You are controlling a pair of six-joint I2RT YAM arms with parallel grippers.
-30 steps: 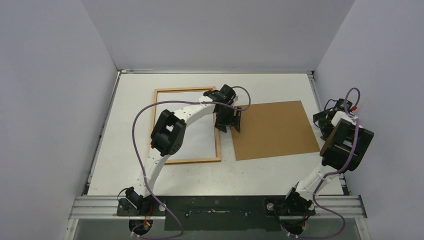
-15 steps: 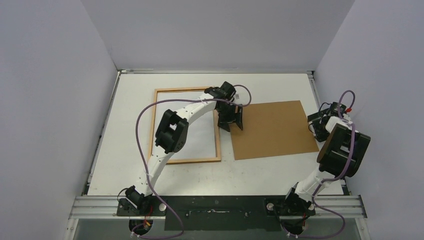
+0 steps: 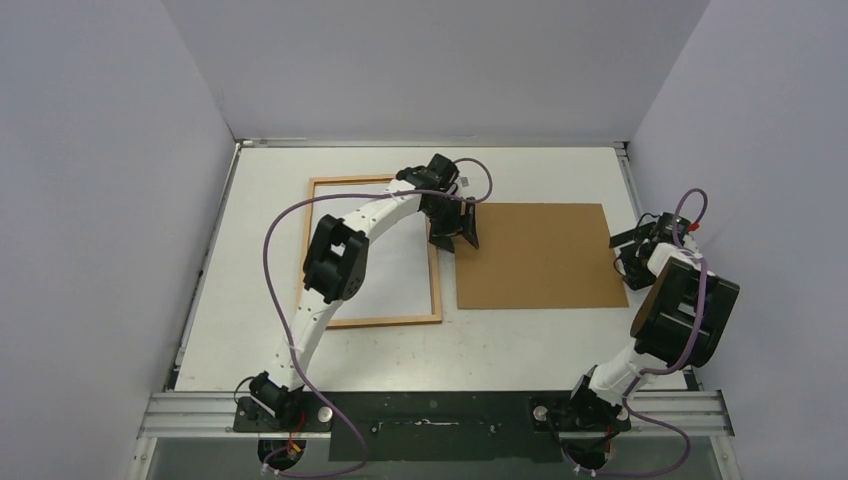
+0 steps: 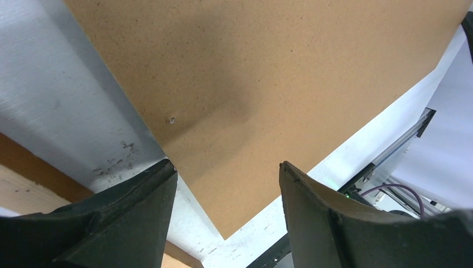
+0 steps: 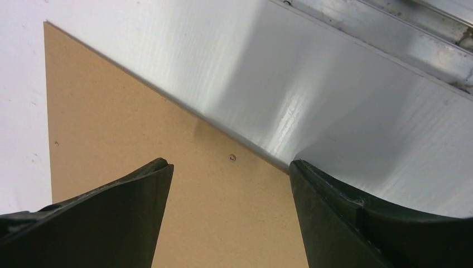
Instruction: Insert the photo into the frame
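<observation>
Straddling opposite edges of the brown backing board (image 3: 535, 255), the left claw (image 4: 226, 173) and right claw (image 5: 230, 167) both hang open, gripping nothing. The board looks about to be picked up; next, both must close and lift it level. One board and one frame (image 3: 370, 321) lie side by side on the tabletop (image 3: 520, 340). Whether the white inside the frame is the photo, I cannot tell.

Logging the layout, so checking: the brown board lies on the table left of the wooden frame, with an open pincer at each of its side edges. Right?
Not quite. The top view shows the brown board right of the wooden frame, not left. The rest holds: the left pincer and right pincer stand open at its side edges.
</observation>
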